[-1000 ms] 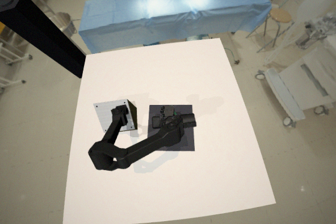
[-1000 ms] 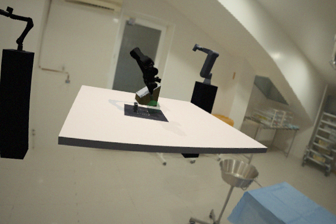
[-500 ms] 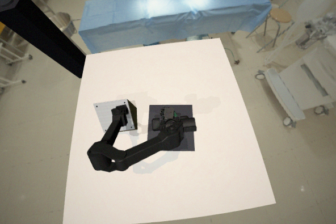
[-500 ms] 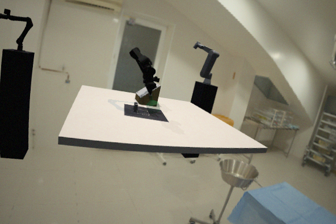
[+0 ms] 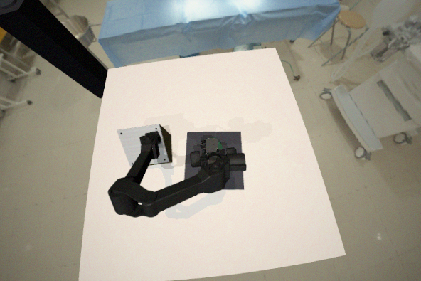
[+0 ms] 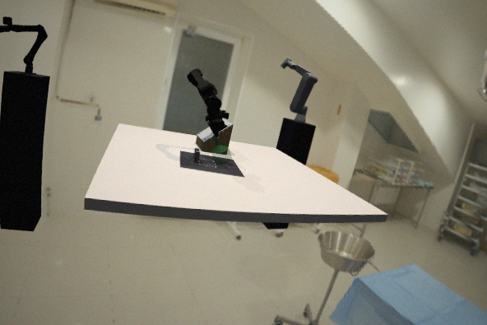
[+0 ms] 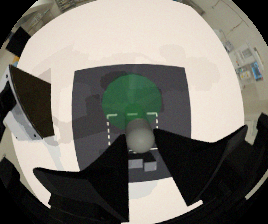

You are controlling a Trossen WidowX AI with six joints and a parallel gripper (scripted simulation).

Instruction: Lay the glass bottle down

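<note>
One robot arm at work, one tool on it, one bottle. The tool is closed on the glass bottle, two black fingers at its grey neck end, one each side. Green body points down over the mat; can't tell from here whether it touches. Neck isn't in the rest.

One dark square mat on the one white table. On the mat: one dashed outline, one U-shaped rest. Wrist view has the green body overlapping the outline's far edge, part of it beyond; the rest shows as two grey blocks past the near edge. Top view: tool and arm cover most of that.

One box-like base with a pale top plate beside the mat, arm mounted on it.

Off the table, exterior view: two more arms, one black, one grey, on two black pedestals. One metal basin on a stand, one blue drape.
</note>
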